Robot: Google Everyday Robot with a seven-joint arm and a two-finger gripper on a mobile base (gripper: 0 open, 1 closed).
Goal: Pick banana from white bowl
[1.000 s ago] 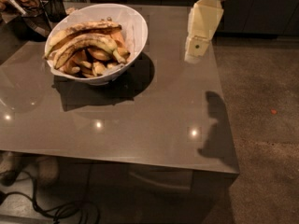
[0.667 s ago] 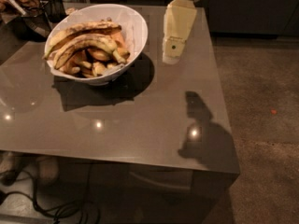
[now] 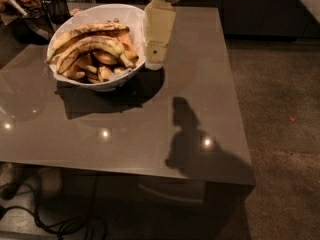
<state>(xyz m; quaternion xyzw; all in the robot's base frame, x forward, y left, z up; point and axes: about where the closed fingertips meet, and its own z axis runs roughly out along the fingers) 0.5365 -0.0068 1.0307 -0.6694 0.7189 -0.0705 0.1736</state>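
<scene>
White bowl (image 3: 116, 81): large, deep, round, glossy, sloping sides, sits on the far-left part of the desk (image 3: 125, 134). It's piled full. The banana (image 3: 95, 45) lies on top across the middle of the bowl, long and curved, yellow with brown speckles, dark tip toward the bowl's right rim. A second long banana (image 3: 90, 30) with darker brown streaks lies just behind it, against the far side of the bowl. Short stubby orange-yellow pieces (image 3: 102, 72) are packed underneath, toward the bowl's near wall. End effector (image 3: 154, 60): cream, blocky, matte, hanging tip-down just outside the bowl's right rim, close to the banana's dark tip. Can't tell how far open it is, but it doesn't touch the rim. Desk top is smooth grey-brown and reflective, with spot glare and the bowl's hard shadow in front of the bowl. Dark clutter (image 3: 30, 6) sits beyond the bowl's left side, too dim to identify.
</scene>
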